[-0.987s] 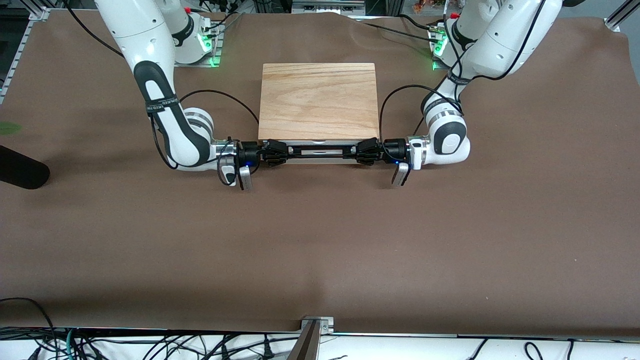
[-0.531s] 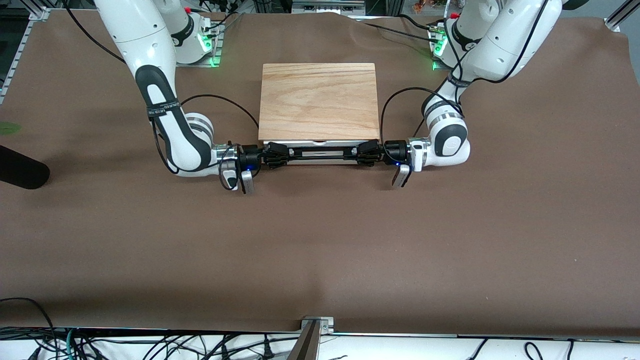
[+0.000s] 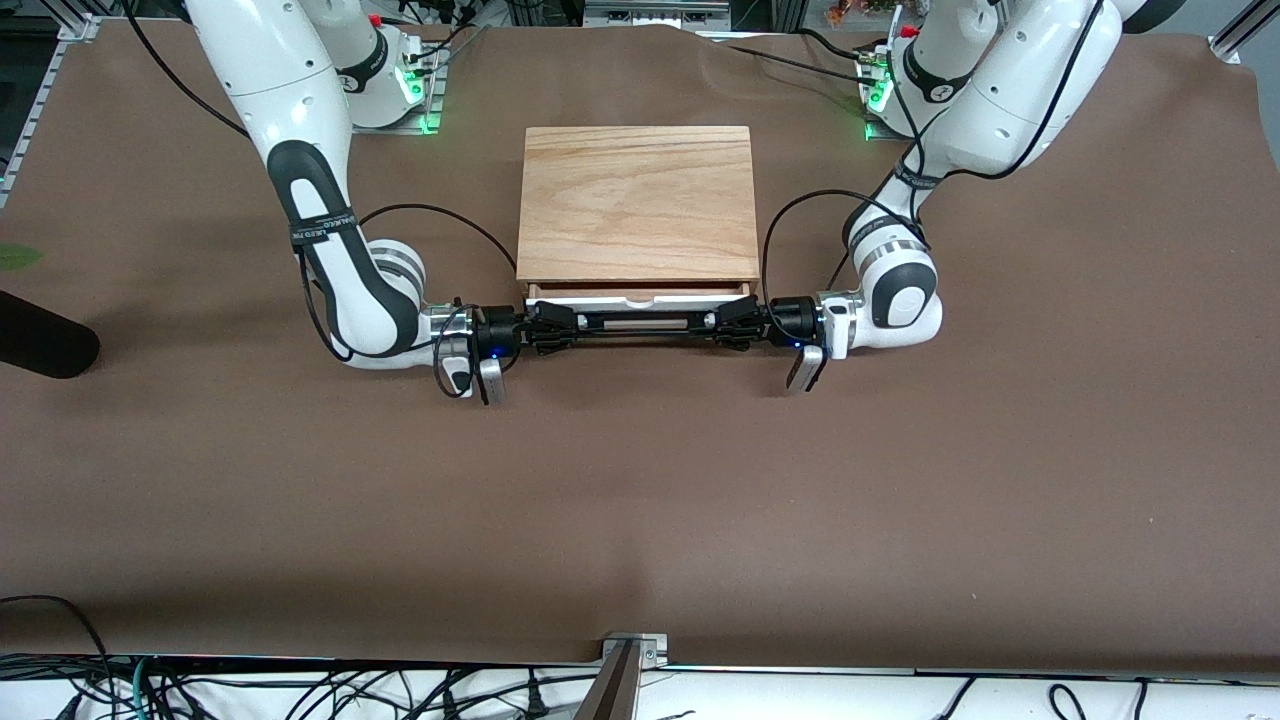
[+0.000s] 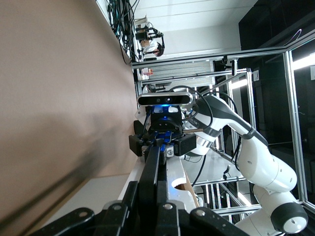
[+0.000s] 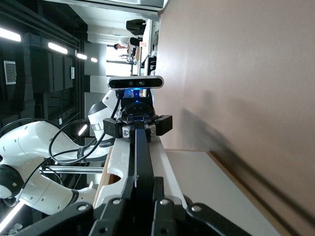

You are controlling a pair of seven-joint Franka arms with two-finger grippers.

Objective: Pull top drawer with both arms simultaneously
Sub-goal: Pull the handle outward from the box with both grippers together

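**Top drawer drawn partway out, both grippers on the handle**

Since the earlier frames the top drawer [image 3: 637,295] has slid out toward the front camera, exposing a strip of reddish wood under the cabinet's wood top [image 3: 637,200], and both wrists have come forward with it. On the brown table [image 3: 640,500], the cabinet stands between the two arm bases. The right arm [image 3: 330,260] and left arm [image 3: 900,290] lie level, pointing at each other along the drawer front. The right gripper [image 3: 556,327] is clenched on the black bar handle [image 3: 636,322] at the right arm's end; the left gripper [image 3: 730,323] clasps its other end.
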